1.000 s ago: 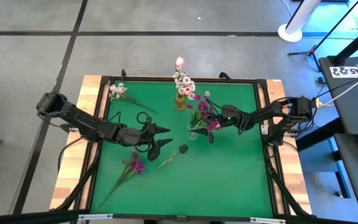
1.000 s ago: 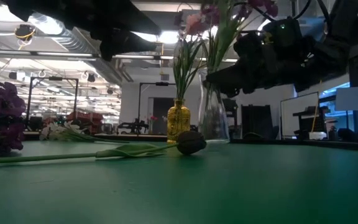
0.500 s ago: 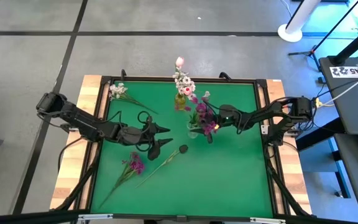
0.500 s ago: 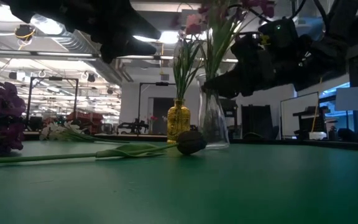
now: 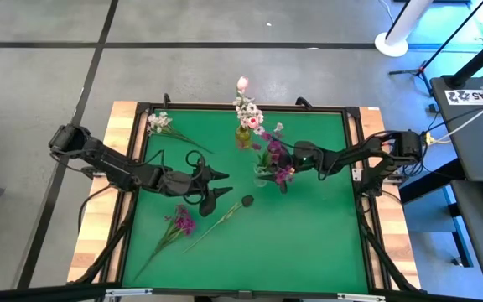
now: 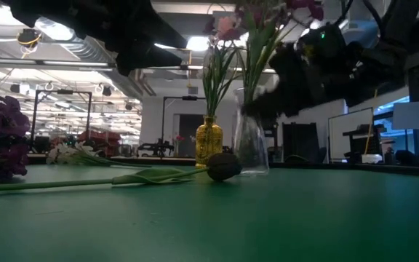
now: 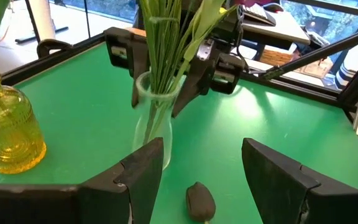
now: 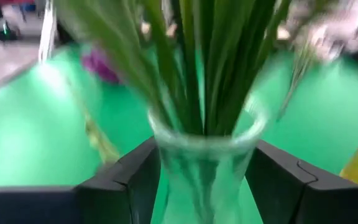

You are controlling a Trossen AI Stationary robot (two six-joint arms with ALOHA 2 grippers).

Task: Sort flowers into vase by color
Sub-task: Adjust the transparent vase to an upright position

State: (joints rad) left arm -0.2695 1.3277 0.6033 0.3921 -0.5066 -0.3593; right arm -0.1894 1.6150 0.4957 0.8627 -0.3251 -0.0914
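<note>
A clear glass vase (image 5: 261, 176) (image 7: 151, 124) holds green stems with magenta-purple blossoms (image 5: 282, 172). My right gripper (image 8: 205, 174) (image 5: 278, 170) is open, with one finger on each side of the vase's neck. My left gripper (image 5: 225, 185) (image 7: 201, 168) is open and hovers to the left of the dark bloom (image 5: 247, 200) (image 7: 200, 200), which lies on the mat with its long stem. A yellow vase (image 5: 243, 136) (image 6: 209, 140) holds white clusters and a pink bud. One magenta sprig (image 5: 181, 222) and one white sprig (image 5: 159, 122) lie flat on the mat. My right gripper stands level at the clear vase's neck (image 8: 204, 146), coming from the table's right side with a finger (image 8: 135, 177) on either side of the glass. Whether the fingers touch the glass I cannot tell. The vase stands upright on the mat.
The green mat (image 5: 309, 243) has a raised black frame (image 5: 355, 159) around it, with wooden table edges outside. The two vases stand close together near the far middle. The near right part of the mat is bare.
My right gripper has shifted a little at the clear vase and is blurred in motion now. The magenta blossoms above the vase have swayed slightly.
</note>
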